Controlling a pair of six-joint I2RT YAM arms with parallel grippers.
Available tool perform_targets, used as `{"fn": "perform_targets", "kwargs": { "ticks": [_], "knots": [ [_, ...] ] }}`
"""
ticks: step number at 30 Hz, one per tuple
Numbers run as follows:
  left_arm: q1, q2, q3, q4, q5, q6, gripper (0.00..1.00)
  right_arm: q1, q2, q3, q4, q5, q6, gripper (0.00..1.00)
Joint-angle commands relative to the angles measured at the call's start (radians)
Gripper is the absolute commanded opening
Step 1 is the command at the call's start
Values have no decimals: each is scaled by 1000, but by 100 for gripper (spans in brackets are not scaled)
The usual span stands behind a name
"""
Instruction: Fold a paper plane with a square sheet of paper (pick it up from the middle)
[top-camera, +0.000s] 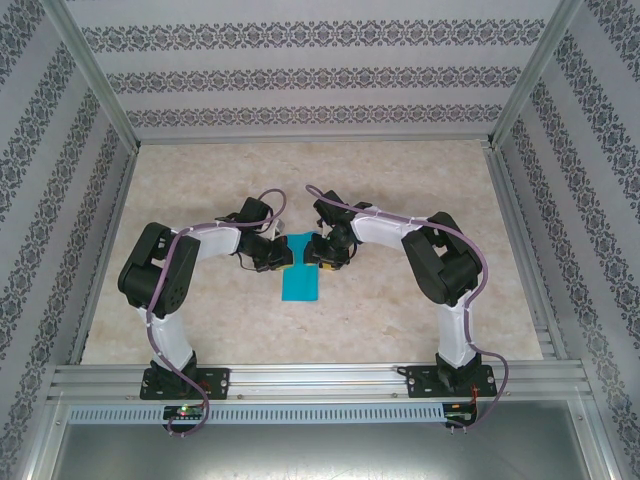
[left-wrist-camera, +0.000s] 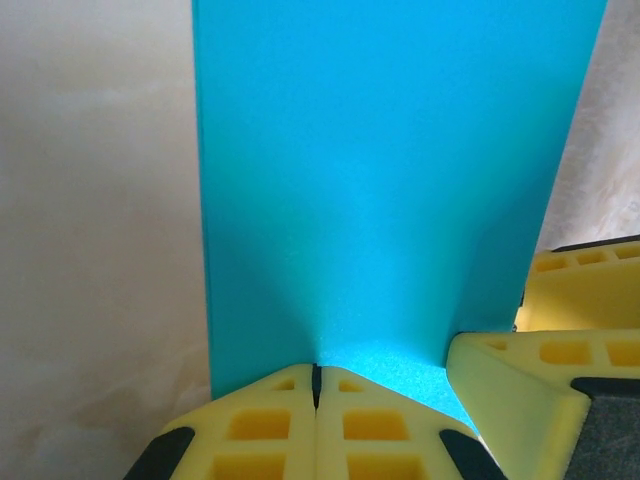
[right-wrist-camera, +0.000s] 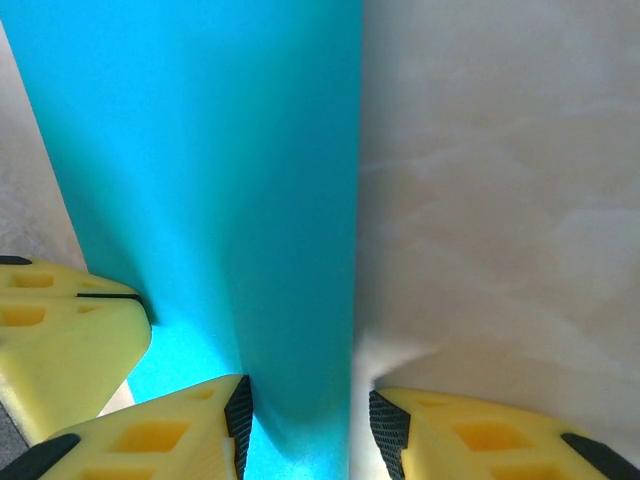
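The square sheet of paper (top-camera: 300, 280) is teal and lies as a narrow rectangle mid-table, running towards the arms' bases. My left gripper (top-camera: 287, 256) is midway along its left side. In the left wrist view the paper (left-wrist-camera: 390, 180) rises to my left gripper (left-wrist-camera: 317, 375), whose yellow jaws are shut on its edge. My right gripper (top-camera: 319, 252) is midway along the right side. There it (right-wrist-camera: 310, 420) stands open, its fingers astride the right edge of the paper (right-wrist-camera: 200, 170), which bulges up between them. The two grippers are almost touching.
The marble-patterned table (top-camera: 401, 301) lies open around the paper. Patterned walls with metal posts (top-camera: 95, 90) close in the left, right and back. An aluminium rail (top-camera: 320, 378) carrying both arm bases runs along the near edge.
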Motion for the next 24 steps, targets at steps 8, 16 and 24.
{"fn": "perform_targets", "kwargs": {
  "ticks": [8, 16, 24],
  "knots": [
    [-11, 94, -3, -140, -124, 57, 0, -9, -86, -68, -139, 194, -30, 46],
    [-11, 133, 18, -172, -135, 62, 0, -12, -321, -90, -63, 152, 5, 46],
    [-11, 145, 18, -171, -131, 53, 0, 47, -249, -82, 88, 72, 91, 0]
  ]
}}
